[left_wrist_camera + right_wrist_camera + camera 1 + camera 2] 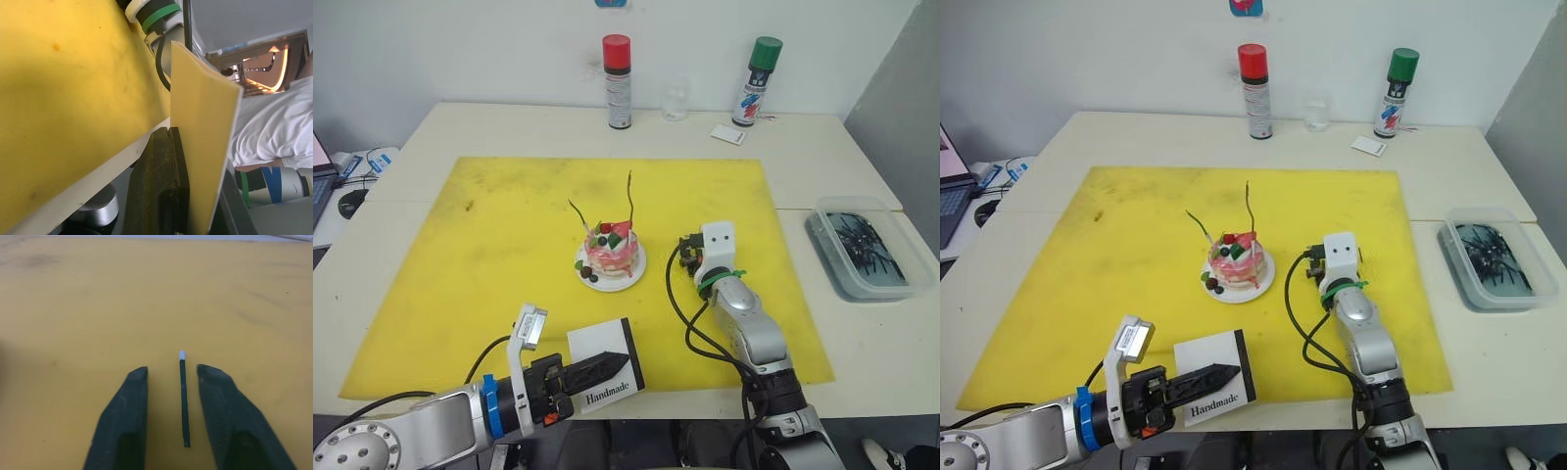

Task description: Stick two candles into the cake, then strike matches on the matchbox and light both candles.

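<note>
the head views are bright and evenly lit from above, with soft, faint shadows under the cake [610, 257] and the spray cans [618, 82] and no hard glare on the yellow mat [489, 245]. in the left wrist view the mat is a smooth, out-of-focus blur close to the lens, and warm orange lamps glow in the background. the right wrist view is dimmer and warmer, with the match [184, 399] fairly sharp, the black fingers [122, 423] soft-edged and the far mat hazy.
</note>
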Motion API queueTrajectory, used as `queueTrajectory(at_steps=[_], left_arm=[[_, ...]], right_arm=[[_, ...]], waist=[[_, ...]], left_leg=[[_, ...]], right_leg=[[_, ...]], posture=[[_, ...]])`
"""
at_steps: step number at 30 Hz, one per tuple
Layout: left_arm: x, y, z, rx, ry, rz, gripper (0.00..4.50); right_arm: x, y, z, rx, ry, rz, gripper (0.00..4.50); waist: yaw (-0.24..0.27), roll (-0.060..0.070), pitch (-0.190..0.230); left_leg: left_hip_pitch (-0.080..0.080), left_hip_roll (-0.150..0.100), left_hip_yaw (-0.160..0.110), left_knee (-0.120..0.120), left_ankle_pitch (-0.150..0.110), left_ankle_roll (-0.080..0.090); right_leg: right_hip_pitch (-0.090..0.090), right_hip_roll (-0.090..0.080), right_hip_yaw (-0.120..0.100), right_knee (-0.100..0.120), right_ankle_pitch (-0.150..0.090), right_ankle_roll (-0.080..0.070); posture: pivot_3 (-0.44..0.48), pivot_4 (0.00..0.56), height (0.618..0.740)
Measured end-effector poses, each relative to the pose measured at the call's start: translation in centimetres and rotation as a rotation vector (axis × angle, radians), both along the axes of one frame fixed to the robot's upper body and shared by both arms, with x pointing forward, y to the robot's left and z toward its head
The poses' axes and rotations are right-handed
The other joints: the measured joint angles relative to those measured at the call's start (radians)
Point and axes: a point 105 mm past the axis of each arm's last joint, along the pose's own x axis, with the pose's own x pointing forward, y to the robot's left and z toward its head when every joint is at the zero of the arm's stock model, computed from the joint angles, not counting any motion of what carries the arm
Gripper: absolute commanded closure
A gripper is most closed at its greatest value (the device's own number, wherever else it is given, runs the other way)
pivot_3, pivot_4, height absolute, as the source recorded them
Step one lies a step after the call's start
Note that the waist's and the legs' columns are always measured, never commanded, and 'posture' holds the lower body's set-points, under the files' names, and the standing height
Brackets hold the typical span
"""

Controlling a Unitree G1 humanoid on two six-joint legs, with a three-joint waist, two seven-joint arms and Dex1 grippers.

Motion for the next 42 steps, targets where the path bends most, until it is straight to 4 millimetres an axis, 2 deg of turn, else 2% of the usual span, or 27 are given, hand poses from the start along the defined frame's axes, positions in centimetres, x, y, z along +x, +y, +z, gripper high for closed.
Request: queueTrajectory(at_steps=[1,2,7,11,14,16,18,21,24,34,37,42], left_arm=[[0.0,0.0,0.0,-0.001,-0.001,0.002,4.5],[0.0,0.0,0.0,-0.004,-0.001,0.004,4.5],[0.8,-0.5,0.8,-0.025,-0.047,0.005,4.5],[1.1,-0.7,1.1,0.05,-0.105,-0.047,4.5],[1.3,-0.8,0.6,0.137,-0.179,-0.05,4.5],[1.9,-1.1,0.3,0.186,-0.245,-0.046,4.5],[2.6,-1.5,0.4,0.196,-0.29,-0.03,4.5],[3.6,-1.8,0.3,0.219,-0.339,-0.012,4.5],[4.8,-2.3,0.2,0.218,-0.365,0.007,4.5],[6.3,-4.5,1.8,0.134,-0.414,0.048,4.5],[7.2,-4.6,2.1,0.133,-0.422,0.069,4.5],[7.3,-4.9,2.2,0.127,-0.422,0.059,4.5]], right_arm=[[0.0,0.1,0.0,0.004,0.0,0.005,4.35],[-0.1,0.1,0.0,0.005,0.001,0.014,4.46],[0.0,0.1,0.0,0.003,0.003,0.045,4.46],[-0.3,-0.9,0.6,-0.001,0.024,0.162,4.46],[-2.7,-2.0,2.9,-0.081,0.032,0.425,4.46],[-5.7,-3.1,5.4,-0.182,0.038,0.666,4.46],[-7.8,-4.0,7.1,-0.244,0.059,0.813,4.46],[-10.1,-4.6,8.2,-0.352,0.072,0.97,4.46],[-11.5,-3.8,8.8,-0.432,0.001,1.086,4.46],[-12.9,-1.4,7.8,-0.553,-0.132,1.157,4.46],[-12.8,-1.2,7.5,-0.577,-0.136,1.15,4.46],[-12.3,-1.2,7.5,-0.606,-0.15,1.114,4.46]], waist=[[0.0,0.0,0.0],[0.0,0.0,0.0],[0.0,0.0,0.0],[0.001,0.0,0.0],[0.005,0.006,0.004],[0.008,0.007,0.005],[0.008,0.006,0.005],[0.003,0.006,0.005],[-0.002,0.006,0.005],[0.004,0.006,0.005],[0.003,0.006,0.005],[0.003,0.006,0.005]], left_leg=[[0.0,0.0,0.0,0.0,0.0,0.0],[0.0,0.0,0.0,0.0,0.0,0.0],[0.0,0.0,0.0,0.0,0.0,0.0],[0.0,-0.001,0.001,0.0,0.0,0.0],[-0.002,-0.003,0.004,-0.001,-0.001,0.002],[-0.002,-0.003,0.004,-0.001,-0.002,0.002],[-0.002,-0.001,0.003,-0.002,-0.002,0.003],[-0.001,-0.001,0.003,-0.002,-0.002,0.002],[-0.001,0.001,0.001,-0.002,-0.002,0.002],[-0.002,-0.002,0.0,0.001,-0.001,0.002],[-0.002,-0.002,0.0,0.003,-0.001,0.002],[-0.001,-0.002,0.0,0.004,-0.001,0.001]], right_leg=[[0.0,0.0,0.0,0.0,0.0,0.0],[0.0,0.0,0.0,0.0,0.0,0.0],[0.0,0.0,0.0,0.0,0.0,-0.001],[0.0,0.003,-0.001,0.0,0.0,-0.001],[0.0,0.003,0.002,-0.002,0.0,0.001],[0.0,0.004,0.0,-0.002,0.002,0.004],[0.001,0.006,-0.001,-0.002,0.001,0.003],[0.0,0.011,-0.001,-0.001,-0.001,0.002],[0.0,0.015,-0.001,0.0,-0.002,0.002],[0.001,0.012,-0.001,0.0,0.002,0.006],[0.002,0.013,-0.001,0.0,0.003,0.008],[0.002,0.013,0.0,0.0,0.003,0.008]], posture=[[0.0,0.15,0.74],[0.0,0.15,0.74],[0.0,0.15,0.74],[0.0,0.15,0.74],[0.0,0.15,0.74],[0.0,0.15,0.74],[0.0,0.15,0.74],[0.0,0.15,0.74],[0.0,0.15,0.74],[0.0,0.15,0.74],[0.0,0.15,0.74],[0.0,0.15,0.74]])
